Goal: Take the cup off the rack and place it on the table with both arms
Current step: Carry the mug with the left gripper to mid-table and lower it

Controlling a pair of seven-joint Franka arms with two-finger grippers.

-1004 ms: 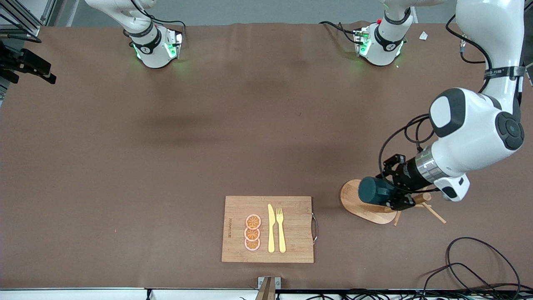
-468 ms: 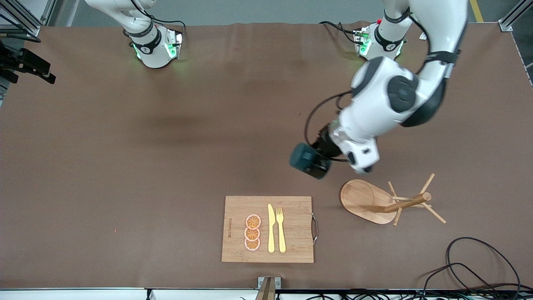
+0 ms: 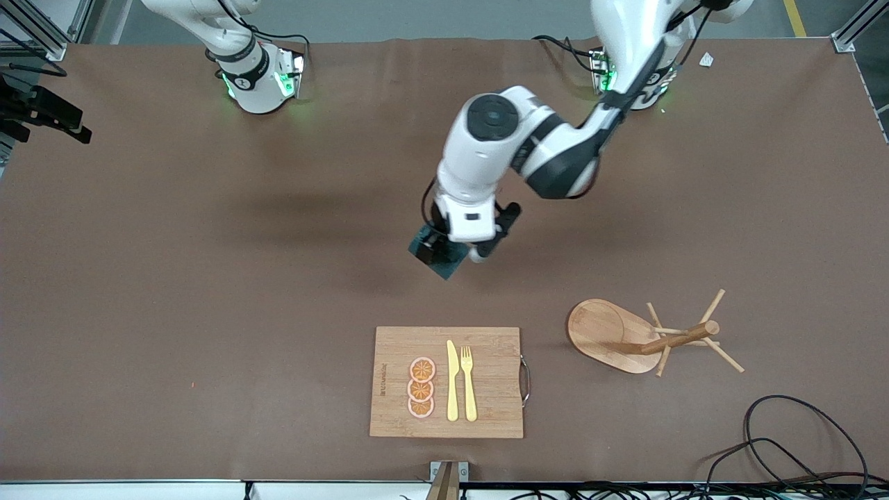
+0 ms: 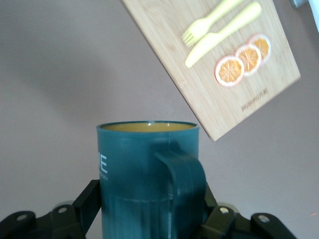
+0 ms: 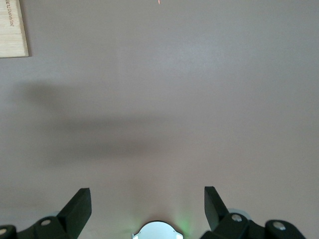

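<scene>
You've got the cup point(image 4: 149, 174) clamped in the left gripper point(image 3: 444, 251), held up in the air over bare table point(image 3: 208, 278), so it's off the rack point(image 3: 628, 337) and not set down. The left wrist view shows the fingers point(image 4: 84, 204) pinching the mug's lower body from both sides, handle turned toward the camera, rim pointing away from the wrist; that low grip leaves the mouth free, probably so a second gripper can take it. The cutting board point(image 3: 448, 382) with the fork, knife and orange slices sits ahead of the cup's mouth, apart from it. The rack is well off from the gripper, toward the left arm's end of the table, pegs bare. Right gripper point(image 5: 148, 209) is spread wide, holding nothing, hanging over plain table; that arm waits. My read: handover or placement is next.
</scene>
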